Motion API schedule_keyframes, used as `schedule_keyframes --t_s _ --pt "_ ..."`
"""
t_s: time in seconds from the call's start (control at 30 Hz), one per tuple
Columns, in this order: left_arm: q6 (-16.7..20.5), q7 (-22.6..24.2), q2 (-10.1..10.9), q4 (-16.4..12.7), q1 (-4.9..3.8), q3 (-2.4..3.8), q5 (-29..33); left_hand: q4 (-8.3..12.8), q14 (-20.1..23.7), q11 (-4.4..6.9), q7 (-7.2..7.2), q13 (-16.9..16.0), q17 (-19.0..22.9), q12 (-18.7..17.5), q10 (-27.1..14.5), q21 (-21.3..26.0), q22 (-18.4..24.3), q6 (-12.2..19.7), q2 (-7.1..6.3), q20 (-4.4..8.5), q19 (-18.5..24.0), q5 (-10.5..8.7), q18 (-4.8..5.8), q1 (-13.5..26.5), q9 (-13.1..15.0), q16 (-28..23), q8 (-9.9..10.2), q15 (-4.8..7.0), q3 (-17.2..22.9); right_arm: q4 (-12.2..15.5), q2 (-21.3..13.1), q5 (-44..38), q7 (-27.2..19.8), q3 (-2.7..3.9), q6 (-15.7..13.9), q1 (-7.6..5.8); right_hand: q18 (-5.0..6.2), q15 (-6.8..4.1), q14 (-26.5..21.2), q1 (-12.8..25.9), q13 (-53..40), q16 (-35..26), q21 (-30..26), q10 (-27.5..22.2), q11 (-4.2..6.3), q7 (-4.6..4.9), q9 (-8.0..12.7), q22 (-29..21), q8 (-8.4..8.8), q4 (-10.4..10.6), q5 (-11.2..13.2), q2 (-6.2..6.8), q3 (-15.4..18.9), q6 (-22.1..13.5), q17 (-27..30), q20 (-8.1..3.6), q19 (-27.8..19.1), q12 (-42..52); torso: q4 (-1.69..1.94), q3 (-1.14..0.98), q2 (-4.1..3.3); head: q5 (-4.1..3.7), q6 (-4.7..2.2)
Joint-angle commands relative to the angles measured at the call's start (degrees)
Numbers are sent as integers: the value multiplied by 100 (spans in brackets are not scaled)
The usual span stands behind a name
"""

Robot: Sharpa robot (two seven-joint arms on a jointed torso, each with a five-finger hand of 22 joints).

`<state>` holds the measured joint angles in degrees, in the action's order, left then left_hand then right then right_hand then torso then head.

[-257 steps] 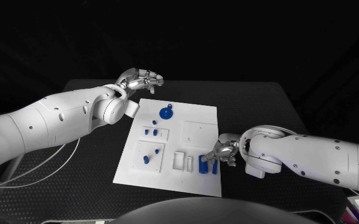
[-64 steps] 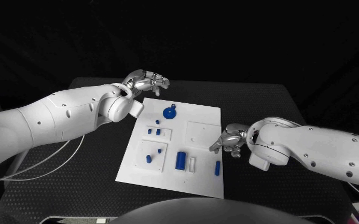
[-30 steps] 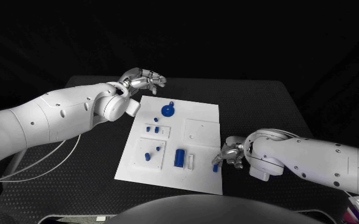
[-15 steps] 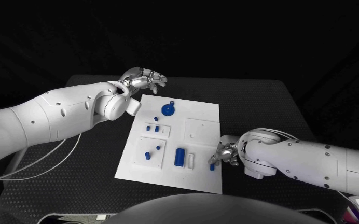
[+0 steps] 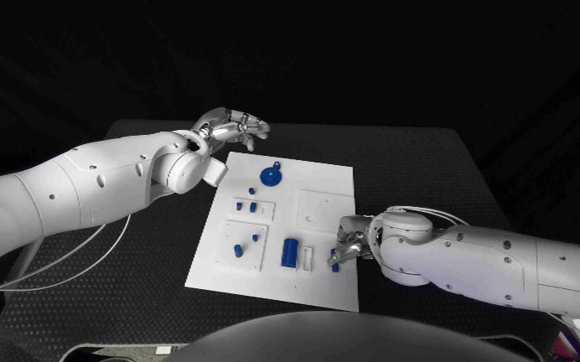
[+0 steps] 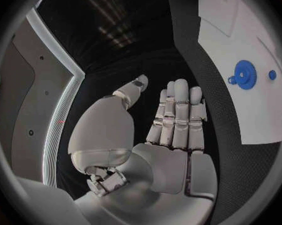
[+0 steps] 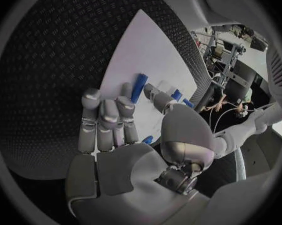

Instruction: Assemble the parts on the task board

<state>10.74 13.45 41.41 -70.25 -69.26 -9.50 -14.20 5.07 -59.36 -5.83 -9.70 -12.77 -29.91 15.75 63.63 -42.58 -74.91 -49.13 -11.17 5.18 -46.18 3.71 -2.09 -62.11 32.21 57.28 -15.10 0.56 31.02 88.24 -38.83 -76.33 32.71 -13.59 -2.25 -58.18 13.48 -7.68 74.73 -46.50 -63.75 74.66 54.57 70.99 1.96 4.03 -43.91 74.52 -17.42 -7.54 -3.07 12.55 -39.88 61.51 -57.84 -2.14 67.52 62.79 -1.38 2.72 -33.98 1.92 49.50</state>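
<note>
White was the task board (image 5: 324,211), lying on the black tabletop (image 5: 423,169), and down at its near right part the right hand (image 5: 350,243) held its fingers over a small blue peg (image 5: 335,266); whether the fingers actually gripped it could not be told. That peg lay with its long axis running from the near edge toward the far edge, like the larger blue bar (image 5: 290,252) just left of it, a white slot between them. Half a second earlier the right hand had been a little further right, and it had since slid left across the board, the peg with it. The left hand (image 5: 232,126) hovered beyond the board's far left corner, fingers apart and holding nothing, as before. Near that corner sat a blue gear (image 5: 270,178), and small blue pegs (image 5: 245,207) stood in the left-side plates.
</note>
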Motion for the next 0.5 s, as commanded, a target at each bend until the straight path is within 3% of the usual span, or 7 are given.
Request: schedule_keyframes --t_s 0.03,0.17,0.27,0.43,0.5 --pt "-108 7 1 -32 -9 4 -19 -34 35 10 -18 -6 -9 37 -43 15 -117 23 -5 92 1 -30 -43 35 -9 11 -30 -9 2 -29 22 -655 0 -32 199 43 152 -37 -18 -70 -11 -26 32 -34 24 15 1008 -6 61 -21 27 88 -48 -49 10 -11 8 13 -3 4 1 14 3" --pt "-112 4 6 -37 -10 4 -32 -36 35 10 -18 -6 -10 38 -44 15 -117 23 -5 92 1 -31 -43 36 -9 11 -31 -9 2 -43 41 -749 -10 -35 219 47 152 -30 -19 -187 -25 -32 38 -43 16 23 1004 -8 69 -87 27 146 -53 -61 10 -8 3 6 -8 5 2 15 0" --pt "-113 1 9 -38 -11 4 -35 -37 35 10 -18 -6 -10 38 -44 15 -117 24 -5 93 1 -31 -43 35 -9 11 -31 -8 2 -59 46 -766 -22 -35 255 47 152 -23 -26 -315 -38 -36 44 -52 10 29 999 -6 77 -212 26 120 -9 -76 8 -6 -10 0 -6 0 1 22 -6" --pt "-114 -10 13 -39 -11 4 -45 -40 34 10 -18 -6 -10 39 -45 15 -117 24 -6 93 2 -31 -44 35 -10 12 -31 -8 2 -79 51 -685 -38 -35 277 47 152 -11 -39 -474 -50 -45 45 -65 -4 43 998 -7 94 -419 23 6 53 -99 5 10 -36 -15 -6 -5 -2 23 -18" --pt "-115 -10 7 -38 -12 4 -47 -41 34 10 -18 -6 -11 39 -45 15 -117 25 -6 93 2 -31 -44 34 -10 12 -31 -8 2 -90 48 -572 -36 -35 312 47 152 2 -43 -523 -57 -50 41 -69 -18 59 1011 -9 121 -491 15 -99 67 -135 4 20 -51 -18 -12 -6 -2 31 -32"
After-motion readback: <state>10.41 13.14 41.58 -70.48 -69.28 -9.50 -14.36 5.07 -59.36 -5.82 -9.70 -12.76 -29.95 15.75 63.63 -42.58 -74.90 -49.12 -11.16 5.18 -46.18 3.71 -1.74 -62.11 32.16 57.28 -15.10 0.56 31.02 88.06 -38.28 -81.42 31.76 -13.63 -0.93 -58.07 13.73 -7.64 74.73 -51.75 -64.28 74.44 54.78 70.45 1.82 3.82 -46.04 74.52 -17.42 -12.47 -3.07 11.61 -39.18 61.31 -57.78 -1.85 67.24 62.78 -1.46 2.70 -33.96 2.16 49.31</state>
